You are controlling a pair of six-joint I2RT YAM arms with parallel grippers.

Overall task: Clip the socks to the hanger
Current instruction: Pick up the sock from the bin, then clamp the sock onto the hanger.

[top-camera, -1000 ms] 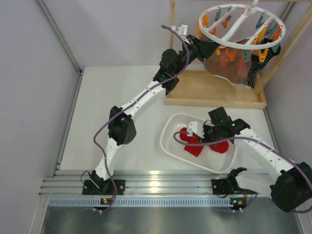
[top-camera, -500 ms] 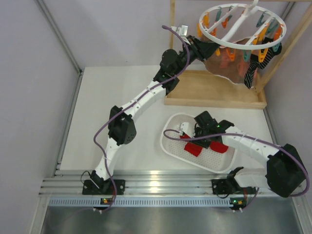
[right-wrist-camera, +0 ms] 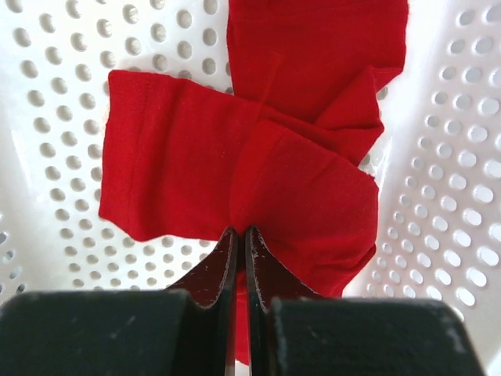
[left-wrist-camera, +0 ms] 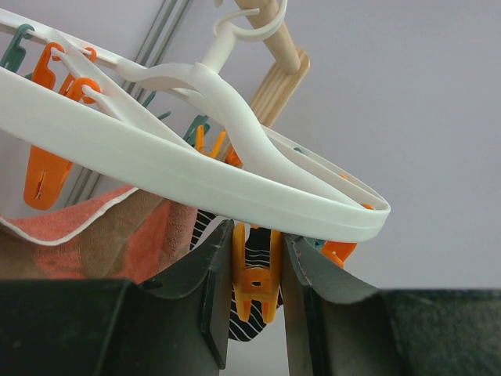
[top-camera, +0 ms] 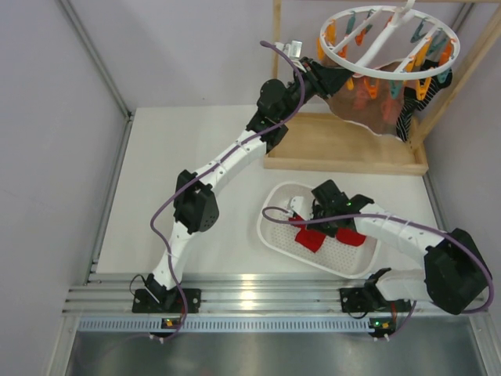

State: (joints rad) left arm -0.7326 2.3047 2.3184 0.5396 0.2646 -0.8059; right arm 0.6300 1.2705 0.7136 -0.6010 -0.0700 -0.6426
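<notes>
The white ring hanger (top-camera: 376,72) hangs at the back right with orange and teal clips. My left gripper (top-camera: 333,78) is at its near rim, shut on an orange clip (left-wrist-camera: 256,282); the ring (left-wrist-camera: 196,176) runs just above the fingers. A black striped sock (top-camera: 407,117) hangs from the hanger's right side and shows behind the clip (left-wrist-camera: 250,328). Two red socks (top-camera: 311,241) lie bunched in the white perforated basket (top-camera: 270,211). My right gripper (top-camera: 313,225) is down in the basket, shut on a fold of a red sock (right-wrist-camera: 297,188), its tips (right-wrist-camera: 241,233) pinching the fabric.
A brown and salmon cloth (top-camera: 360,106) hangs under the hanger beside the left gripper. The hanger hangs from a wooden frame whose base (top-camera: 344,145) lies behind the basket. Grey walls close in left and right.
My right gripper moved down to the red socks and closed on one. The left arm stayed at the hanger.
</notes>
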